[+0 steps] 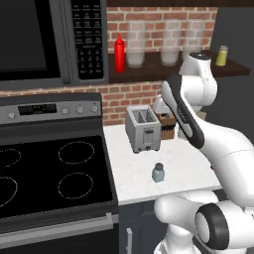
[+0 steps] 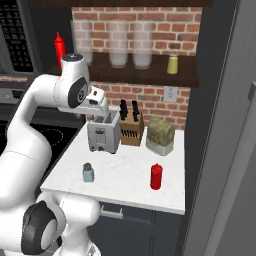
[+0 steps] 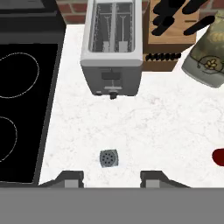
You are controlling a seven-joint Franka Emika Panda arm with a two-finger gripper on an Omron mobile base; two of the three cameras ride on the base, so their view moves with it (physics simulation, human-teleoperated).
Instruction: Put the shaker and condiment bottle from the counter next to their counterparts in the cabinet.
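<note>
Hand view, looking down from above the surface [image 3: 144, 127]: our pincer [image 3: 111, 179] shows its two dark tips at 6 o'clock, set wide and holding nothing. The shaker [image 3: 108, 158], seen cap-on as a grey perforated disc, stands on the white surface just above the gap between the tips, apart from them. The condiment bottle [image 3: 219, 157] shows as a red edge at 3 o'clock, well apart from the shaker.

Progress, as we judge it: nothing is placed yet. In the right base view the shaker [image 2: 88, 172] and the condiment bottle [image 2: 156, 176] both stand upright near the front edge of the surface, while the cabinet [image 2: 150, 75], at 12 o'clock against the brick, carries the counterparts: the yellow-green shaker [image 2: 172, 64] toward its 3 o'clock end and the slim red bottle [image 2: 59, 47] toward 9 o'clock. Two pick-ups and two placements are left, and the shaker looks to be the first target.

Surroundings: a toaster [image 3: 113, 48] at 12 o'clock in the hand view, a knife block [image 3: 168, 35] at 1 o'clock and a patterned bag-like item [image 3: 205, 57] at 2 o'clock, the stove top [image 3: 24, 87] at 9 o'clock. Frosted jars [image 2: 130, 45] stand between the counterparts; we judge them the chief obstacle on the cabinet. Nothing stands between pincer and shaker
</note>
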